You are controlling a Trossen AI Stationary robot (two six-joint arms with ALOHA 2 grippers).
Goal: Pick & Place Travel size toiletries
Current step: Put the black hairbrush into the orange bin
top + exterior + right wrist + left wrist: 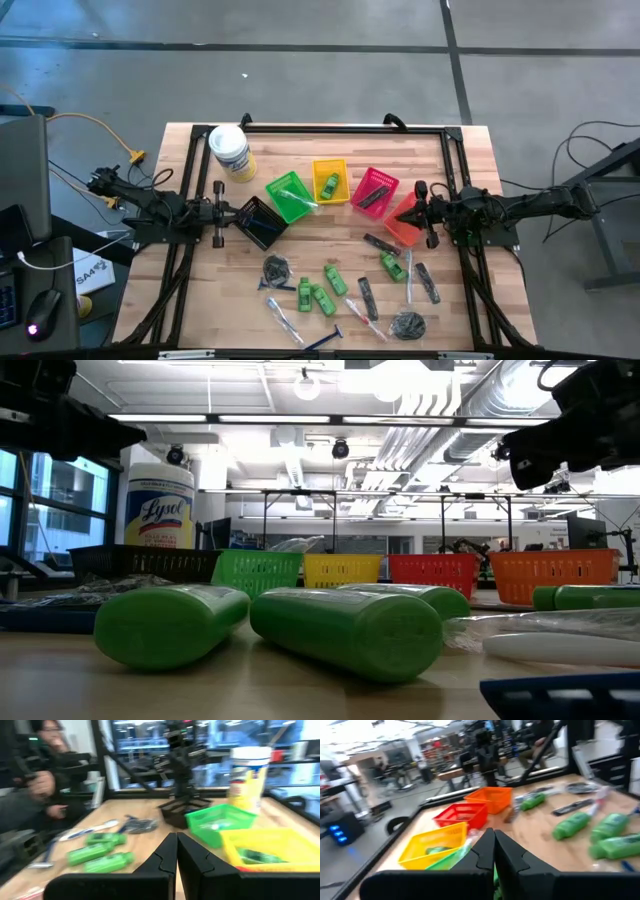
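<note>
Both end effectors, left [238, 214] and right [415, 213], I see closed, empty | green bottles [322, 297] on surface between them, nearer right, long axes slanted differently | combs [367, 295] likewise

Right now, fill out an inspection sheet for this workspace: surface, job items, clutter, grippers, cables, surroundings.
Surface: wooden table inside a black frame.
Job's things: green bottles, black combs, toothbrushes in clear wrappers, dark coiled bundles and a blue-handled razor lie loose on the near half; one green bottle sits in the yellow basket.
Also for the job: black basket, green basket, red basket, orange basket.
Clutter: white tub at the far left.
Grippers: left gripper shut over the black basket; right gripper shut over the orange basket.
Cables: orange cable on the floor, left.
Surroundings: a seated person beyond the table.
</note>
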